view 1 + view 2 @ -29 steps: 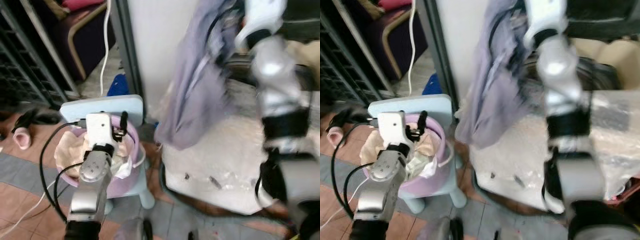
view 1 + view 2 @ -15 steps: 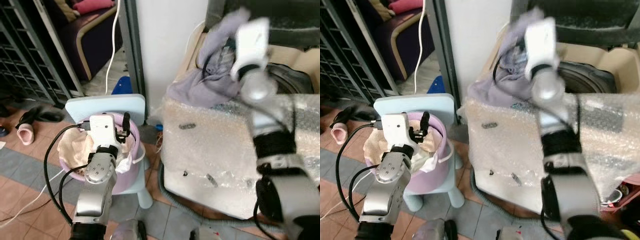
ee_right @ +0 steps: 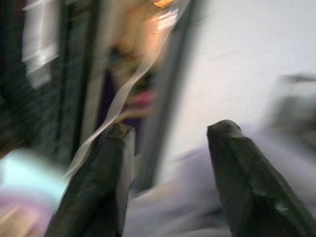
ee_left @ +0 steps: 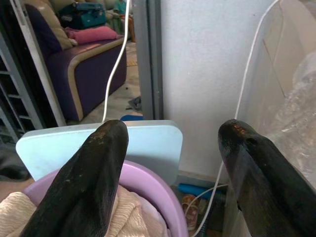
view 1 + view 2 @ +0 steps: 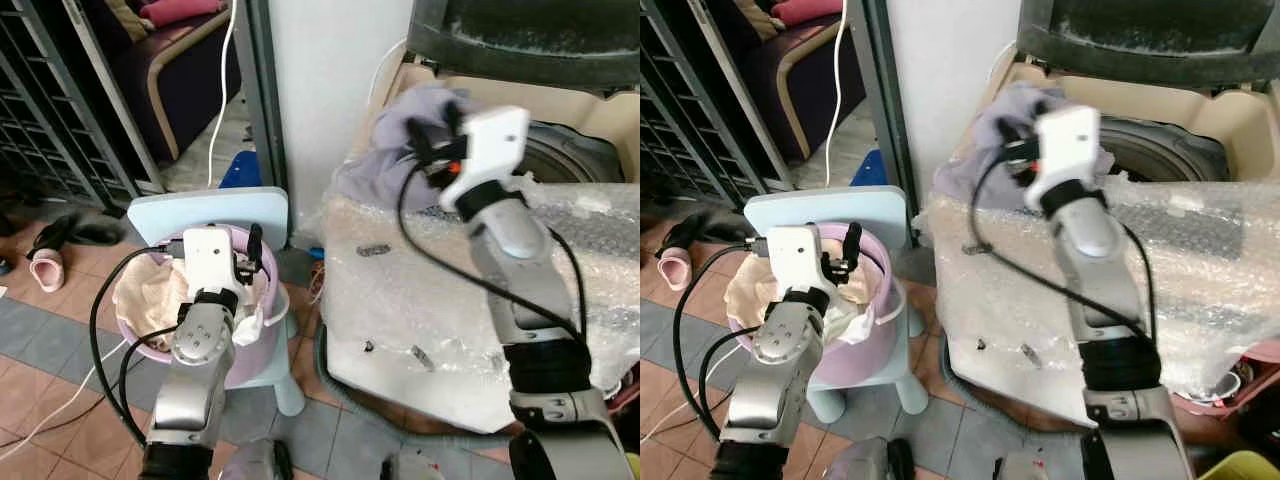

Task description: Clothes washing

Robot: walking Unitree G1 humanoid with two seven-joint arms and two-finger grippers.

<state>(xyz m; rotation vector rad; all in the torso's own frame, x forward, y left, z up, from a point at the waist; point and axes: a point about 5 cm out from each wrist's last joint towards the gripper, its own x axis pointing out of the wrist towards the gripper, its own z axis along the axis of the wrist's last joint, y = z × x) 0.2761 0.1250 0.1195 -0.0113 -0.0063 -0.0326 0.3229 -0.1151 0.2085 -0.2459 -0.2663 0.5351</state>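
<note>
Clothes: a grey-lilac garment (image 5: 400, 150) lies bunched on the near-left corner of the washer (image 5: 1200, 160), draped over its cream rim; soft, crumpled cloth, its far folds hidden behind the right arm's white wrist block. More laundry (image 5: 150, 290), cream, knit-looking, fills the lilac plastic tub (image 5: 875, 340) at about 8 o'clock in the head views. Part of this pile is hidden by the left arm.

Right gripper (image 5: 432, 128) sits at the garment, at roughly 1 o'clock in the left eye view. Its fingers (image 3: 98, 182) stand spread with a clear gap in the right wrist view; nothing is seen pinched between them. That view is heavily motion-blurred: pale wall, dark upright post and a smear of grey cloth near the fingertips, nothing finer readable.

Left gripper (image 4: 170, 133) hovers just above the tub, fingers (image 4: 94, 168) spread wide, matte black, rounded tips, empty between them. Behind them: the tub's rim, the pale blue back of a small stool (image 4: 148, 140) and a white cable (image 4: 116, 69) hanging down the wall.

Washer: front and top wrapped in clear bubble wrap (image 5: 1040, 290), wrinkled and glossy. Dark round drum opening is partly seen, cut off by the bubble wrap, with the raised dark lid at the top edge.

Tub rests on the stool; the stool's seat is hidden under it, two legs visible. Floor (image 5: 50, 360) is terracotta and grey tile. A pink slipper (image 5: 45, 272) lies at 9 o'clock, beside a dark metal grille. A purple sofa with wooden trim is at 11 o'clock, cropped by the frame.
</note>
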